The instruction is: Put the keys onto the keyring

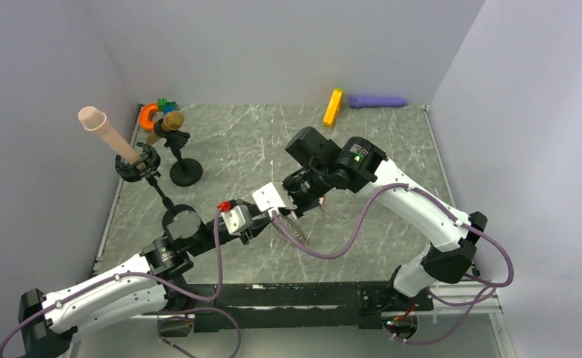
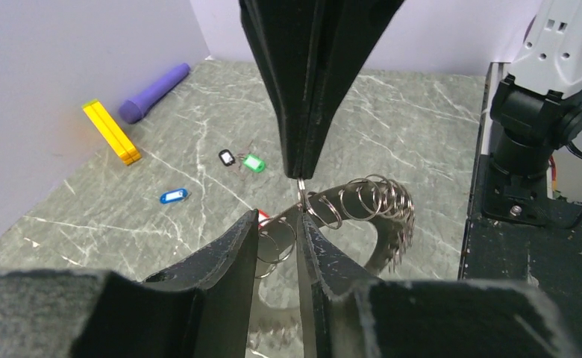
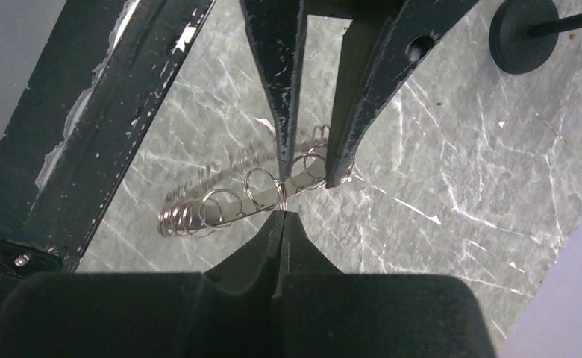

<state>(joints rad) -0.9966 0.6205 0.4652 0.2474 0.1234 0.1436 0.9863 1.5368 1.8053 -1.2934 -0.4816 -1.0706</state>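
While only right gripper (image 3: 281, 215) clamps keyring (image 2: 381, 198), red key (image 2: 263, 215) mostly hidden

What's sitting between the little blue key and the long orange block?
Nothing. In the left wrist view, only bare table lies between the blue key and the orange block.

keyring (image 2: 370, 198): shiny silver-grey is being shown
keys: a blue key (image 2: 173, 196), black key (image 2: 226, 157) and green key (image 2: 254, 162) are being seen
bench (image 2: 422, 112): grey-green marbling with white veins is being displayed
block (image 2: 111, 132): yellow-orange is being shown
cylinder (image 2: 154, 92): purple is being shown
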